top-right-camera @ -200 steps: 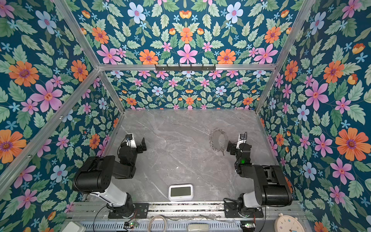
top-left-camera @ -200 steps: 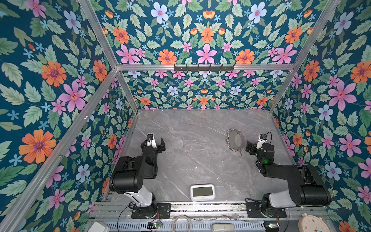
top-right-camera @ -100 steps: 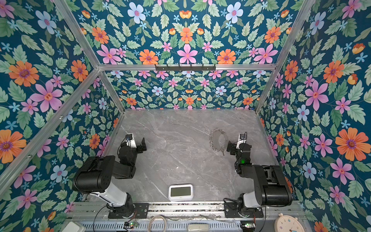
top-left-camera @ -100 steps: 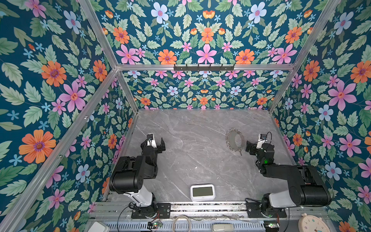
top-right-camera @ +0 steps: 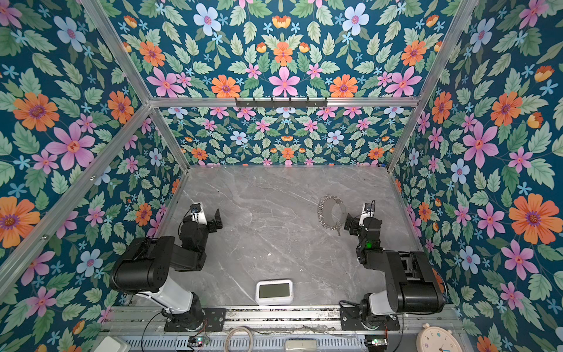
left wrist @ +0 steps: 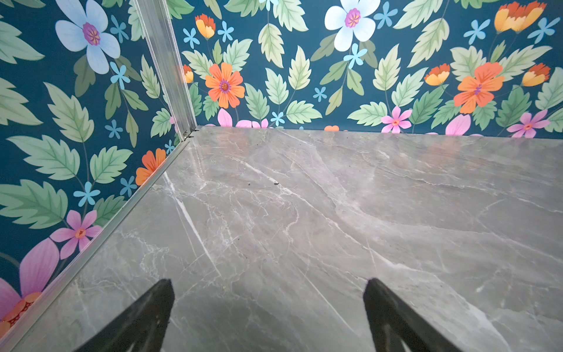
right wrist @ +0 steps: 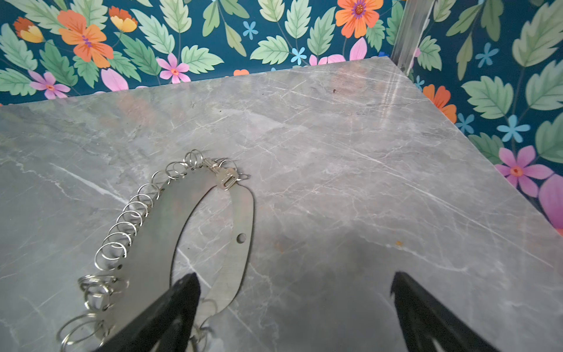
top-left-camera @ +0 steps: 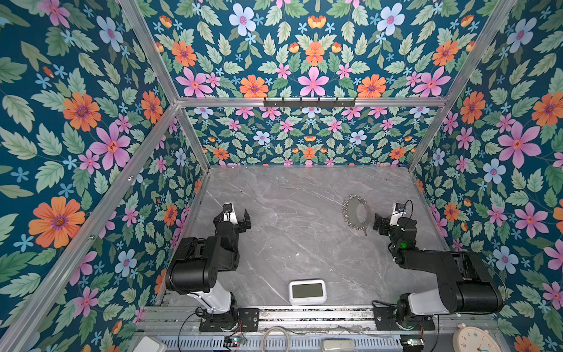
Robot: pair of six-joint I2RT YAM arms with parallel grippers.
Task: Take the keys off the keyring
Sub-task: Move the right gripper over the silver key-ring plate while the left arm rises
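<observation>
The keyring (top-left-camera: 350, 213) (top-right-camera: 324, 213) lies flat on the grey marble table at the right: a C-shaped translucent grey plate (right wrist: 158, 225) edged with small silver rings. One small silver key (right wrist: 227, 179) lies at its far end, and another key (top-left-camera: 364, 232) (top-right-camera: 338, 231) trails from its near end. My right gripper (top-left-camera: 391, 218) (top-right-camera: 362, 218) (right wrist: 294, 279) is open just right of the keyring; one black finger (right wrist: 182, 301) overlaps the plate's near end. My left gripper (top-left-camera: 233, 218) (top-right-camera: 202, 218) (left wrist: 268, 286) is open over bare table at the left, holding nothing.
A white rectangular clock (top-left-camera: 307, 291) (top-right-camera: 274, 291) sits at the table's front edge in the middle. Flowered walls close in the table on three sides. A black hook rail (top-left-camera: 309, 102) runs along the back wall. A round cream clock (top-left-camera: 475, 338) lies outside the front rail.
</observation>
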